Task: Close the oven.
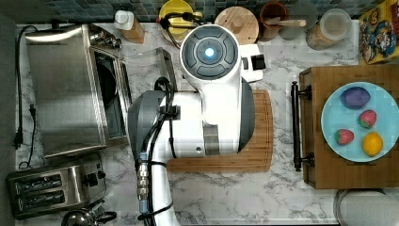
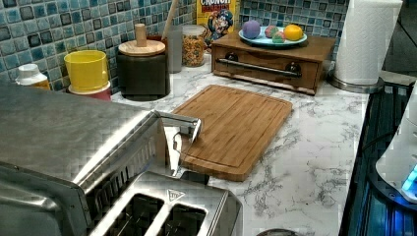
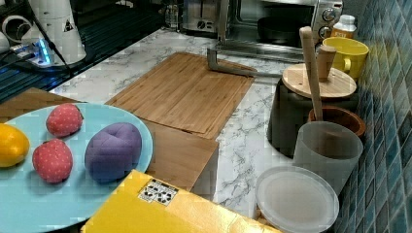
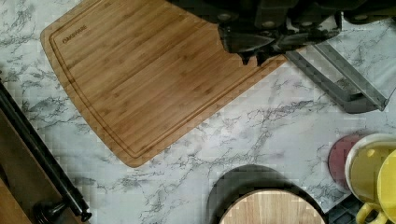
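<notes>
The oven (image 1: 66, 89) sits at the top view's left on the tabletop (image 1: 226, 193), its glass door (image 1: 146, 63) dropped open toward the cutting board (image 1: 256, 141). The gripper (image 4: 252, 58) hovers above the board's edge, fingers nearly together, empty. Best to come under the door's bar handle (image 3: 228, 68) and lift steadily until it latches.

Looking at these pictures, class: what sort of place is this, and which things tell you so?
Most likely a kitchen counter: a marble-look worktop against a blue tiled wall, with an open oven, a two-slot toaster and a wooden cutting board.
</notes>
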You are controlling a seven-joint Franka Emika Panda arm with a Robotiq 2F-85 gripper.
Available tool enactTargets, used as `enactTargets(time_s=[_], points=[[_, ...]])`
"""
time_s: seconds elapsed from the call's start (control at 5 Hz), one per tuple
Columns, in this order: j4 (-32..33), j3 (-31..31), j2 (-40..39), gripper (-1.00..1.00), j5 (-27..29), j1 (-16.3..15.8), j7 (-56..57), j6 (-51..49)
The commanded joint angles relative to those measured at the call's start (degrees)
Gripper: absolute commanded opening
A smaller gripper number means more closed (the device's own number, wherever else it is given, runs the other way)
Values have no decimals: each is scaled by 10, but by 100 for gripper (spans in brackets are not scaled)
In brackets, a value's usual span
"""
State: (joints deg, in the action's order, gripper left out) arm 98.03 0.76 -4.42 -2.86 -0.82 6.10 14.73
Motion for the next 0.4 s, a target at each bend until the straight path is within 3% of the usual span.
enactTargets(time_s=[0.2,0.4], points=[[-38,24,-50,-100,35,33,88,-31],[-48,9,-83,-100,98,48,223,-20]])
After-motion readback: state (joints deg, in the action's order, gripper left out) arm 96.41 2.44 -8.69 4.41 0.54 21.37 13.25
